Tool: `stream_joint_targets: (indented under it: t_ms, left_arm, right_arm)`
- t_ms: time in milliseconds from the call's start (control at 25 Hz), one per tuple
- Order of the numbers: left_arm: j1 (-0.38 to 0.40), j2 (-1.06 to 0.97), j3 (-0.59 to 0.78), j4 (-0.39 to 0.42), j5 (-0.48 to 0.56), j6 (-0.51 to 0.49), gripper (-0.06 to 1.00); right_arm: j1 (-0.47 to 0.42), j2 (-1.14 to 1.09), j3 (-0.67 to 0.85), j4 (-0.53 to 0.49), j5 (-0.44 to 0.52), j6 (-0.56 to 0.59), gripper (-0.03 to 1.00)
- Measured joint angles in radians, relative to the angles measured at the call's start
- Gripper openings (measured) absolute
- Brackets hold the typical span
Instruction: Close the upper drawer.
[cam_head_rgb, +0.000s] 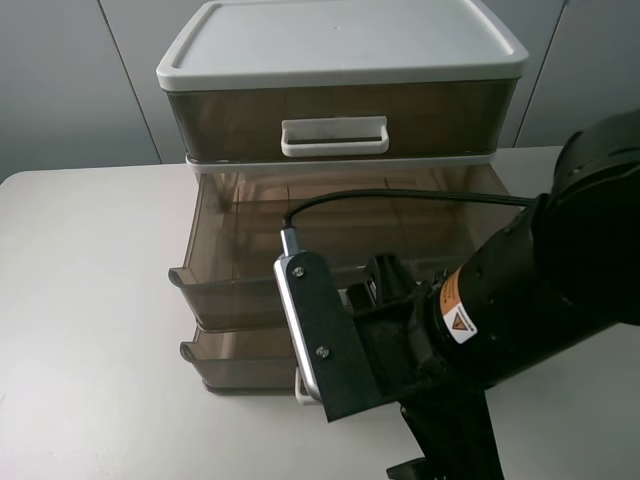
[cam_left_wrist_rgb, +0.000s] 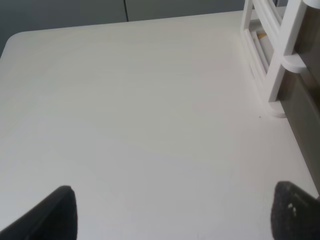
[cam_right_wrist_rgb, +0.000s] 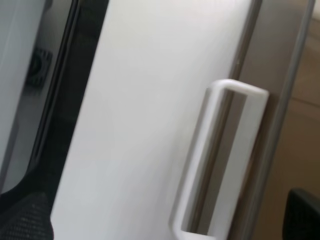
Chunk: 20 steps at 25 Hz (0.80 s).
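Right arm (cam_head_rgb: 560, 260) lines up on the brown plastic drawer cabinet (cam_head_rgb: 340, 40) at the back of the white bench (cam_head_rgb: 90, 300). The top drawer (cam_head_rgb: 230, 120), in the upper centre of the high view, sits flush with its frame. We take the upper drawer (cam_head_rgb: 250, 290) of the task to be the one below it. It is pulled well out at mid-frame and is the higher of the two that stand open, above the lowest drawer (cam_head_rgb: 235, 365), which is also well out.

We judge the step to be the approach, with no push begun. In the right wrist view the right pincer (cam_right_wrist_rgb: 162, 215) has its tips spread wide at the two lower corners of the frame, holding nothing, and a white loop handle (cam_right_wrist_rgb: 196, 160) shows right of centre between them. The next move calls for bringing the tips squarely against that drawer's front and pushing straight toward the cabinet until it sits flush.

The left pincer (cam_left_wrist_rgb: 175, 215) is likewise spread and empty over bare bench, with the cabinet's white frame (cam_left_wrist_rgb: 272, 50) at the upper right of its view.

Much is hidden. In the high view the arm and its camera bracket (cam_head_rgb: 320, 330) cover the open drawer's handle and the pincer itself. We cannot tell which drawer the handle in the wrist view belongs to, nor whether the tips touch it.
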<state>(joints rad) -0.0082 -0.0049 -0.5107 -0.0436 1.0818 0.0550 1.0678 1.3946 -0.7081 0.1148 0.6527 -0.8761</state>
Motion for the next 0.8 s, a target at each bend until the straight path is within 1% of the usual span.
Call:
stream_joint_targets:
  t_ms: [200, 320, 480, 680, 800]
  left_arm:
    - [0.0, 0.0, 0.0, 0.002, 0.0, 0.0, 0.74]
    - [0.0, 0.0, 0.0, 0.002, 0.0, 0.0, 0.74]
    - [0.0, 0.0, 0.0, 0.004, 0.0, 0.0, 0.74]
    - [0.0, 0.0, 0.0, 0.006, 0.0, 0.0, 0.74]
    - [0.0, 0.0, 0.0, 0.008, 0.0, 0.0, 0.74]
  right_arm:
    - [0.0, 0.006, 0.0, -0.034, -0.049, 0.0, 0.7]
    - [0.0, 0.006, 0.0, -0.071, -0.084, 0.0, 0.7]
    - [-0.011, 0.019, 0.0, -0.083, -0.098, 0.0, 0.7]
    - [-0.035, 0.034, 0.0, -0.13, -0.123, 0.0, 0.7]
    - [-0.035, 0.039, 0.0, -0.132, -0.148, 0.0, 0.7]
